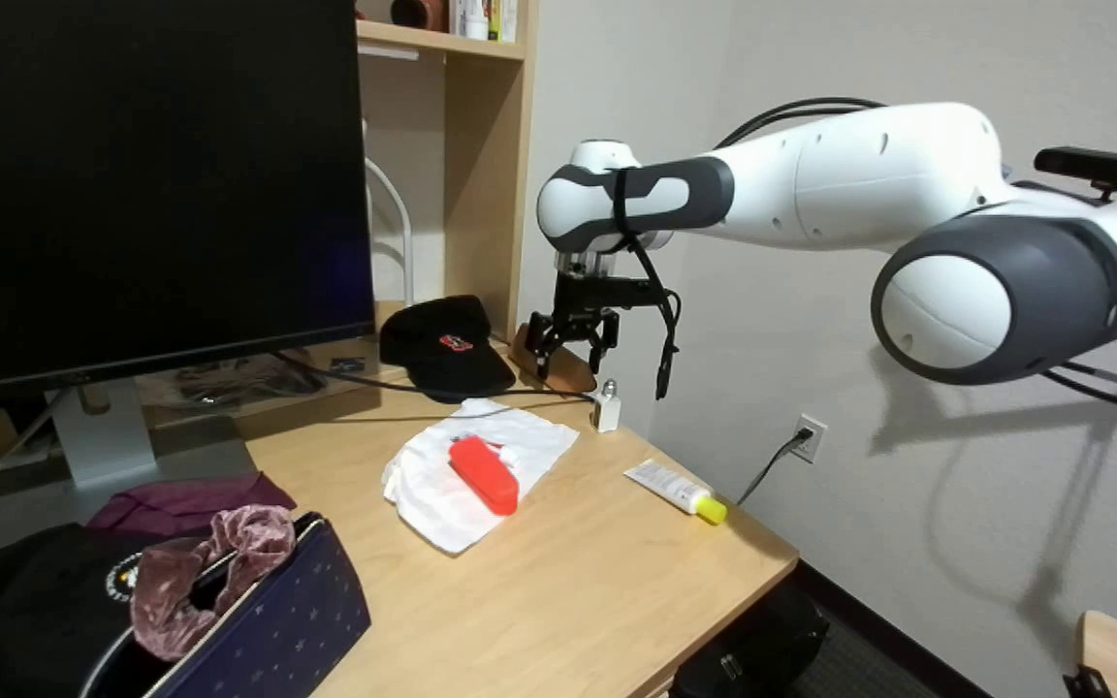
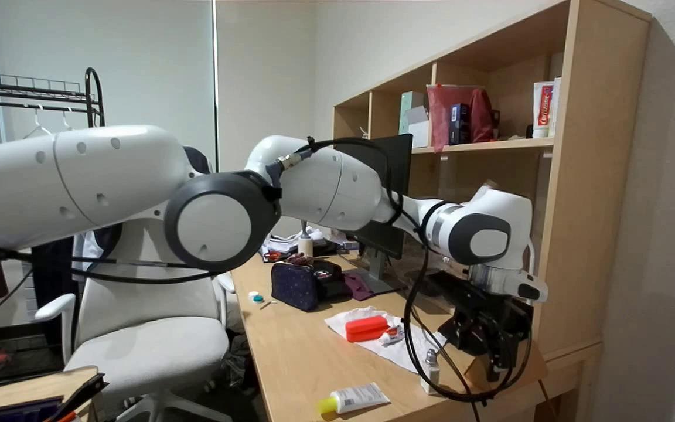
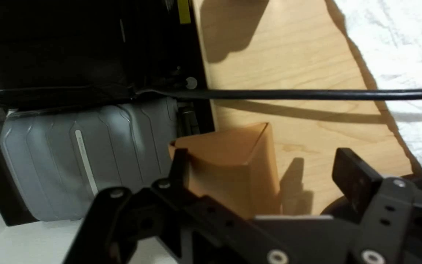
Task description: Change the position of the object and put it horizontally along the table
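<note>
Nearest in the wrist view, find the gripper [image 3: 265, 172] spread wide and holding nothing, poised above the table [image 3: 295, 69] and above the case [image 3: 229, 179] set at the table's edge, presumably the object to be laid lengthwise. Judging by thin, folded walls, probably light and fairly stiff, likelier to buckle or skid than to break; best taken across two opposite sides with a gentle squeeze, not by a single rim. Looks smooth, plain and orange-brown, wedge-like in shape and partly hidden behind the gripper, with flat faces, crisp creases and one pointed corner.
</note>
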Robot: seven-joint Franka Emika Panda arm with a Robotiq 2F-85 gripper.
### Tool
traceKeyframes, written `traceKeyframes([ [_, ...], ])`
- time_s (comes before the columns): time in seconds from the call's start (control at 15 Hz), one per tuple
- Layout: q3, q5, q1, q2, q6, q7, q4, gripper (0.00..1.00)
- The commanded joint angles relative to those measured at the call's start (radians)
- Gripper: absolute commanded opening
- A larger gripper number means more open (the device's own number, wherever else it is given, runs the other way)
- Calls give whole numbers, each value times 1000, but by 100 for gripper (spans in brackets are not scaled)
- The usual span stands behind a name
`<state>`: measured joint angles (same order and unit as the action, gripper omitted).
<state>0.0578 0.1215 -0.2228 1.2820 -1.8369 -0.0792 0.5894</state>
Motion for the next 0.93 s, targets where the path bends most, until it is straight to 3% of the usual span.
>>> traceKeyframes([
  [0.0, 8, -8, 4, 45, 18, -24, -75, 96],
  [0.07, 10, -7, 3, 45, 18, -25, -76, 73],
  [0.27, 16, -2, -1, 42, 21, -26, -76, 64],
  [0.67, 38, -2, 4, 33, 18, -30, -80, 25],
  [0.87, 36, -3, 12, 28, 21, -21, -79, 20],
])
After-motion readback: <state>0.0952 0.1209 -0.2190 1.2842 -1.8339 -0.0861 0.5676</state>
